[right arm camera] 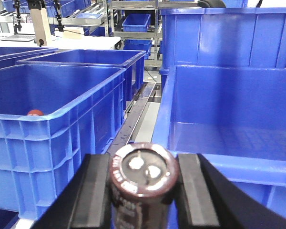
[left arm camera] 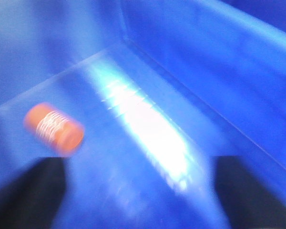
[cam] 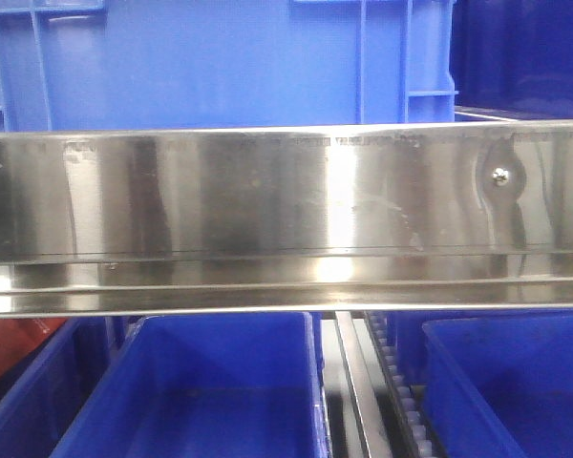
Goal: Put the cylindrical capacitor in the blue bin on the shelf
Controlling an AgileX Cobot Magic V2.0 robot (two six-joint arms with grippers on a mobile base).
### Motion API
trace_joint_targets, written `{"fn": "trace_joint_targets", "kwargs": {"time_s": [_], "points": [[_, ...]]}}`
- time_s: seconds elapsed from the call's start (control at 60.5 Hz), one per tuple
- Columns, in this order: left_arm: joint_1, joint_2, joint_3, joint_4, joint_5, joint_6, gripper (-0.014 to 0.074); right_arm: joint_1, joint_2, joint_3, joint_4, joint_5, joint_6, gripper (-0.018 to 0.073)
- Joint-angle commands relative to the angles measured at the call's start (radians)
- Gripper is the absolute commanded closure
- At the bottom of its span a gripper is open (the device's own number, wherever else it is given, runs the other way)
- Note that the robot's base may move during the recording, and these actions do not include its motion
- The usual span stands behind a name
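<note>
Snugly, cylindrical capacitor (right arm camera: 143, 172), between right end effector (right arm camera: 144, 193) pads

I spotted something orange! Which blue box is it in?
The nearest box on the left: an orange thing peeks over its wall. The right box looks bare.

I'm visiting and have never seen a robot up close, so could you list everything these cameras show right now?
cylindrical capacitor: one, dark brown with a silvery top, upright at the bottom of the right wrist view.
orange cylinder: one, orange, lying on a blue bin's floor; blurred.
blue bins: several, blue, open-topped, above and below the shelf rail.
shelf: one, shiny steel, its rail crossing the front view.
screw: one, silvery, on the rail's right part.
red object: one, red, under the rail at far left; unidentifiable.
right gripper: one, black, shut on the capacitor.
left gripper: one, black, open and empty over a bin floor.
</note>
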Motion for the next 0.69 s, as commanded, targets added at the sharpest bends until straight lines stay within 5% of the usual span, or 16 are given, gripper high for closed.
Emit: {"fn": "trace_joint_targets", "kwargs": {"time_s": [0.0, 0.116, 0.281, 0.595, 0.677], "points": [[0.025, -0.114, 0.018, 0.003, 0.011, -0.027, 0.0404, 0.003, -0.001, -0.002, -0.008, -0.016, -0.001, 0.0708], [0.069, -0.261, 0.086, 0.005, 0.011, -0.07, 0.0573, 0.003, -0.001, -0.002, 0.001, -0.017, -0.001, 0.0708], [0.134, -0.482, 0.226, 0.007, 0.011, -0.08, 0.0704, 0.003, -0.001, -0.002, 0.0, -0.019, -0.001, 0.0708], [0.247, -0.863, 0.546, 0.07, 0.011, -0.133, 0.0708, 0.003, 0.126, -0.089, 0.01, -0.047, -0.001, 0.0708], [0.269, -0.95, 0.628, 0.074, 0.011, -0.133, 0.0708, 0.003, 0.199, -0.158, 0.055, -0.052, -0.084, 0.0708]]}}
